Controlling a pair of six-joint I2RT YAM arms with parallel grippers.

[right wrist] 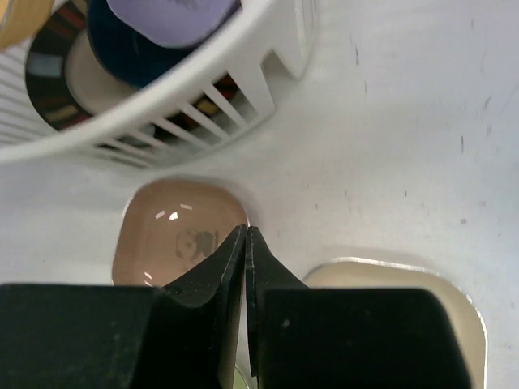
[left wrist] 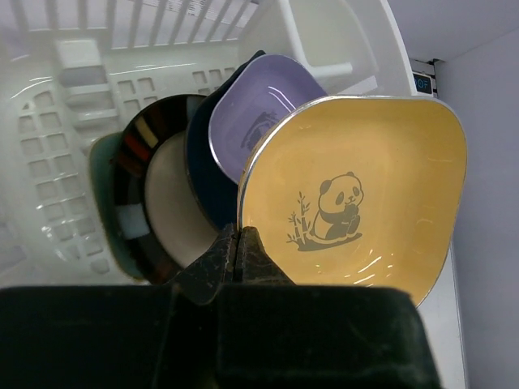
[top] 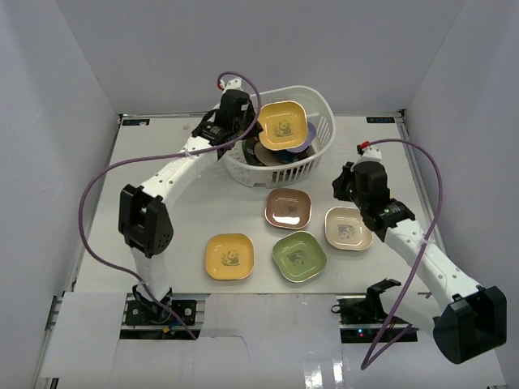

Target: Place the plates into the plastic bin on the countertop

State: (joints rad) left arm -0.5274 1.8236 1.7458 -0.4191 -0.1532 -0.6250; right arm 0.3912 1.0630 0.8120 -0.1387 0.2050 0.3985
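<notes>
**Plates: one in my grip, four lying out, four stowed**

My left gripper (left wrist: 239, 243) is clamped on the lower left rim of a yellow rounded-square plate with a panda print (left wrist: 357, 194). It holds that plate tilted above the large white plastic bin with slotted sides (top: 318, 104). The bin stands at the far middle of the white desk (top: 195, 219).

Inside the bin, a lavender plate (left wrist: 259, 113) leans over a dark blue plate (left wrist: 201, 154). The blue one overlaps a round dark-rimmed plate (left wrist: 166, 194) with a cream centre. The edge of a pale teal dish (left wrist: 99, 190) shows from under the round plate.

My right gripper (right wrist: 246, 243) has its fingers pressed together with nothing between them. It sits over the gap between a brown glossy rounded-square plate (right wrist: 174, 227) and a cream rounded-square plate (right wrist: 454, 300), near the bin's front wall. Its tips do not touch the desk.

From above, the brown plate lies just in front of the bin, with the cream plate close on its right. A green rounded-square plate (top: 298, 256) lies just nearer to me than those two. A second yellow panda plate (top: 229, 256) lies to the left of the green one, with a small gap between them. All four lie flat, face up.
</notes>
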